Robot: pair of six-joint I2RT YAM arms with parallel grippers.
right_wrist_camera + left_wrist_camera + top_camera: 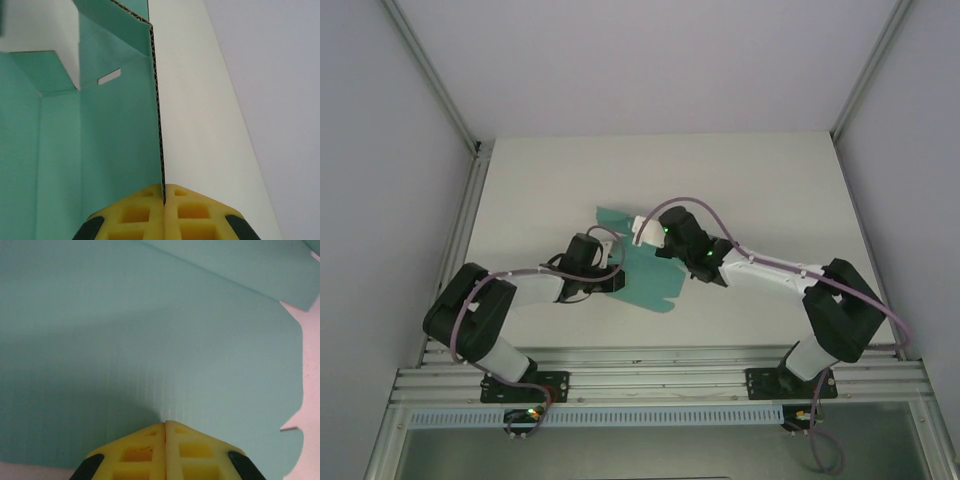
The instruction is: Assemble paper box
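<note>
Item: paper box [642,268], teal-green corrugated card, not yet a box; a many-flapped cut-out sheet, partly lifted.
Location: middle of the white table [770,180], between the two arms, with each gripper at one of its sides.
Raised panel: one panel [120,130] stands upright off the sheet, edge-on to the right wrist camera, with a small slot [109,76] cut near its top.
Right gripper [164,188]: yellow fingers [192,210] pressed together on the panel's thin edge, the card running straight into the seam between them. Purpose, as judged: to hold that wall upright while the rest is folded.
Left gripper [165,424]: fingers closed flat against each other, tips at the broad flat face of the sheet. Whether any card sits between them cannot be told from this angle; it may only be bearing on the sheet.
Purpose of left placement, as judged: to steady the base so the right-hand fold does not drag the whole sheet.
Progress: early; one wall up, some other flaps bent at their creases.
</note>
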